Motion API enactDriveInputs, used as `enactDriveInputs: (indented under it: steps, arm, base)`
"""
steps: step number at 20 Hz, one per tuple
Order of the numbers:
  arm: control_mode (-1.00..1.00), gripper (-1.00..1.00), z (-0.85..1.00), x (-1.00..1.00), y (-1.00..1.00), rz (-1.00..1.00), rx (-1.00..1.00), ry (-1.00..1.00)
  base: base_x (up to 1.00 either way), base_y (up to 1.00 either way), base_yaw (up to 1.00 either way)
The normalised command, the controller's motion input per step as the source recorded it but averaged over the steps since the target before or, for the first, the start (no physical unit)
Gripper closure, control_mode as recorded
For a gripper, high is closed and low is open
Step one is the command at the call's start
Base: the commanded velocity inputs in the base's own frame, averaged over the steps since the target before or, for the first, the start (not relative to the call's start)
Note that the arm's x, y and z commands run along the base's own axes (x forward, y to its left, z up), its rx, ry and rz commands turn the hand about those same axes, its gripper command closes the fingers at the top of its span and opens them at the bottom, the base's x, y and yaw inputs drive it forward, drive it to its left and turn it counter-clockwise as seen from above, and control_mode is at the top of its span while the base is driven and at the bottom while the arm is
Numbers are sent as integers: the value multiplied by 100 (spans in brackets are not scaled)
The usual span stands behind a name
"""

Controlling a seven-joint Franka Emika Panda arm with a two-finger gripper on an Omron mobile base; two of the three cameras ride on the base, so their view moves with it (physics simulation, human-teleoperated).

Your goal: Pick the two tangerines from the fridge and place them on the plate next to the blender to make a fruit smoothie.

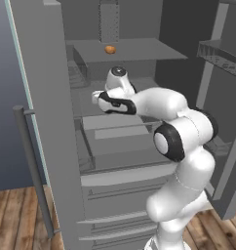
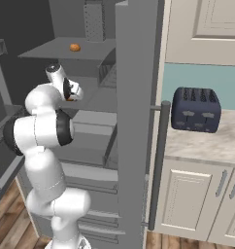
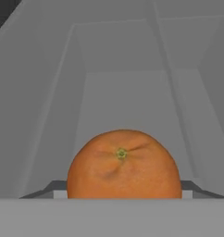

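Note:
One tangerine (image 3: 123,162) sits right in front of the hand camera on a grey fridge shelf. My gripper (image 3: 124,194) is shut on it, with a dark fingertip (image 3: 58,190) pressed against each side. The arm reaches into the open fridge (image 1: 47,107) at the middle shelf; the hand (image 1: 112,100) points into the left part of the shelf. The other tangerine (image 1: 110,49) lies alone on the upper shelf (image 1: 139,51), above and beyond the hand; it is also seen as the tangerine (image 2: 75,47) in the right base view. The plate and the blender are out of view.
The fridge door (image 2: 134,112) stands open with its long bar handle (image 2: 160,160) to my right. A dark toaster (image 2: 195,109) sits on the marble counter (image 2: 207,143) above beige cupboards. Drawers (image 1: 120,195) fill the fridge's lower part. Door racks (image 1: 222,56) hang on the right.

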Motion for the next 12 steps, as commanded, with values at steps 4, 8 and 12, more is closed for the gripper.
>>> enactDriveInputs:
  steps: [4, 8, 12]
  arm:
    - [-100, 100, 67, -73, -42, 0, 7, 4]
    - [-100, 100, 45, -77, -43, 0, 1, 1]
    - [-100, 100, 32, -92, -39, 0, 0, 3]
  base:
    - [0, 0, 0]
    - [0, 0, 0]
    - [0, 0, 0]
